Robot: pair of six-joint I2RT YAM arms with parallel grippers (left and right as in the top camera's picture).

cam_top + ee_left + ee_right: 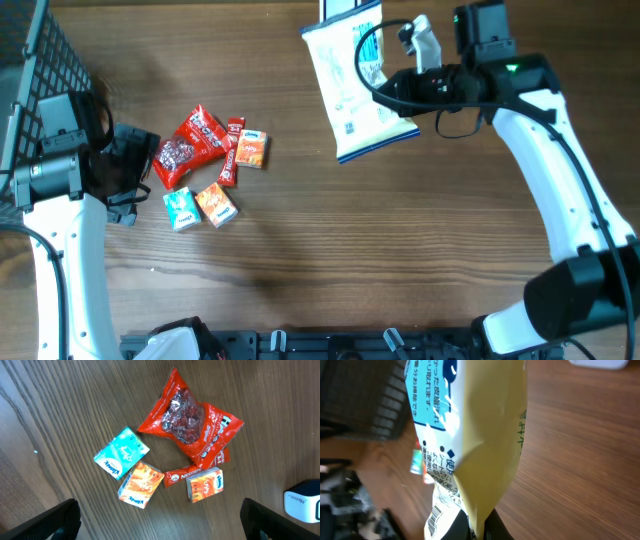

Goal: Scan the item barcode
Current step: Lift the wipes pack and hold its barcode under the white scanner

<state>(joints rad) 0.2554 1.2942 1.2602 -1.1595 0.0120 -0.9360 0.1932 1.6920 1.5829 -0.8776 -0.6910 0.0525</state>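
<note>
Pack of cleaning wipes is being pinched aloft by the right fingers (492, 530), barcode (435, 519) showing. No scan is being made yet; the left fingers (280, 520) are being held spread.

Overhead looks straight down at the table (420, 250). Left wrist faces down on the snack pile (190, 420), which also sits mid-left overhead. Right wrist hugs the pale bag (490, 435).

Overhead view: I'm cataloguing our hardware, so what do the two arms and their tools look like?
Both the left arm and right arm have smooth white link shells and black joints. The left tool and right tool are largely black. A black cable loops by the right wrist, where a small green light glows.
</note>
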